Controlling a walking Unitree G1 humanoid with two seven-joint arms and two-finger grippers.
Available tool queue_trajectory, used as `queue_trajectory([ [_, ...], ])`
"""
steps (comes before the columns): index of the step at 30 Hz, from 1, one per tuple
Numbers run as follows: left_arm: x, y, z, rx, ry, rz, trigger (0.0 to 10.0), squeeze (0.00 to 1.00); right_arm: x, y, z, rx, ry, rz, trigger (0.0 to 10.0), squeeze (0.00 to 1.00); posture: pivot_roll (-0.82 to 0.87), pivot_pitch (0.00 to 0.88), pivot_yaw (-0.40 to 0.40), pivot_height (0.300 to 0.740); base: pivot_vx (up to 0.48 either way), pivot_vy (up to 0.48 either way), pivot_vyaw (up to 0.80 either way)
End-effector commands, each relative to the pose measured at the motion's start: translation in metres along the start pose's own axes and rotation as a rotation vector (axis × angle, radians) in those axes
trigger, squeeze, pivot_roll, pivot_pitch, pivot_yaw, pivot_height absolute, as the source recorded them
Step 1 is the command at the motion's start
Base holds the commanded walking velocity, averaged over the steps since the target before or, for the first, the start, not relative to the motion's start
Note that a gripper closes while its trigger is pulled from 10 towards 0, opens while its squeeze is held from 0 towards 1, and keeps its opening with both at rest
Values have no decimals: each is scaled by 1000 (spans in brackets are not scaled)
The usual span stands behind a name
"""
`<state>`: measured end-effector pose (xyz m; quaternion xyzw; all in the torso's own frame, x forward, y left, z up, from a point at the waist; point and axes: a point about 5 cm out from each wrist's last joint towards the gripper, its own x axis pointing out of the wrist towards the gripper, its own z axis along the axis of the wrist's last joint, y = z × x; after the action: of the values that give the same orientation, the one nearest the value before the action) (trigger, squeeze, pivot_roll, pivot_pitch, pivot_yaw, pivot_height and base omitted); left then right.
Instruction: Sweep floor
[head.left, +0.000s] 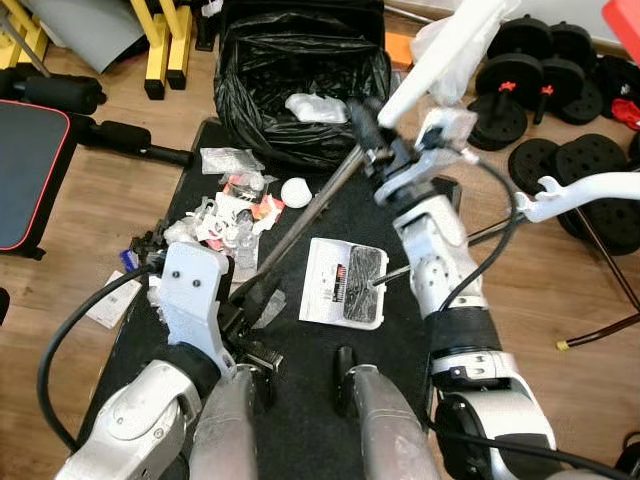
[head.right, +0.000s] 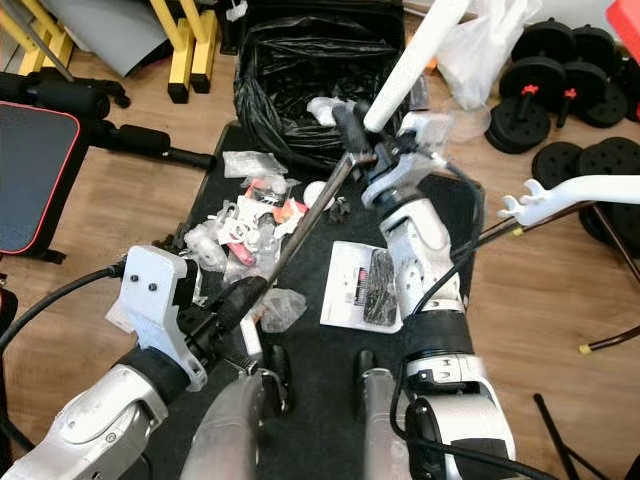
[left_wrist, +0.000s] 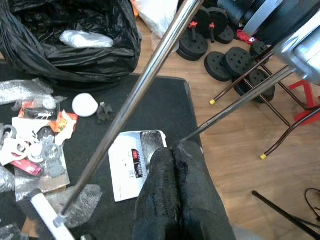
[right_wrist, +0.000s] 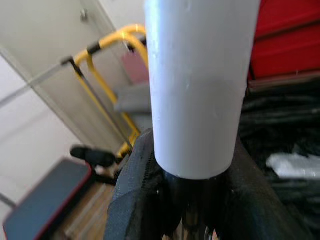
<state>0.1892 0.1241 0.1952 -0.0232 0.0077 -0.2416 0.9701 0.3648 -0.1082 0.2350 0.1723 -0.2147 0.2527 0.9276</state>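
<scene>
My right gripper (head.left: 380, 128) is shut on the broom's white upper handle (head.left: 450, 50), whose tube sits between the black fingers (right_wrist: 135, 180). The metal pole (head.left: 300, 220) slants down to the white broom head (head.right: 250, 340) near my feet. My left gripper (head.right: 240, 295) hovers low beside the pole, its fingers (left_wrist: 165, 190) pressed shut with nothing between them. Litter (head.left: 235, 210) of wrappers and plastic lies on the black mat (head.left: 320, 360), with a white ball (head.left: 296, 192) and a white packet (head.left: 330, 283).
An open black rubbish bag (head.left: 300, 70) stands at the mat's far end. A black bench (head.left: 30, 170) and yellow frame (head.left: 160, 40) are on the left. Weight plates (head.left: 520, 90), a white stand (head.left: 590, 190) and thin rods (head.left: 480, 238) crowd the right.
</scene>
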Motion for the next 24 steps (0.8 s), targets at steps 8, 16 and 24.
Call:
queue_trajectory([
  [8, -3, -4, -5, -28, 41, 3, 10000, 0, -13, -14, 13, -95, -33, -15, 10000, 0, 5, 539, -94, 740, 0, 0, 0],
  [16, -2, -5, -6, -37, 53, 1, 10000, 0, -18, -20, 25, -150, -56, -11, 10000, 0, -12, 534, -106, 740, 0, 0, 0],
  [24, 0, -6, -6, -40, 57, 6, 10000, 0, -18, -23, 33, -177, -73, -11, 10000, 0, -22, 530, -112, 740, 0, 0, 0],
])
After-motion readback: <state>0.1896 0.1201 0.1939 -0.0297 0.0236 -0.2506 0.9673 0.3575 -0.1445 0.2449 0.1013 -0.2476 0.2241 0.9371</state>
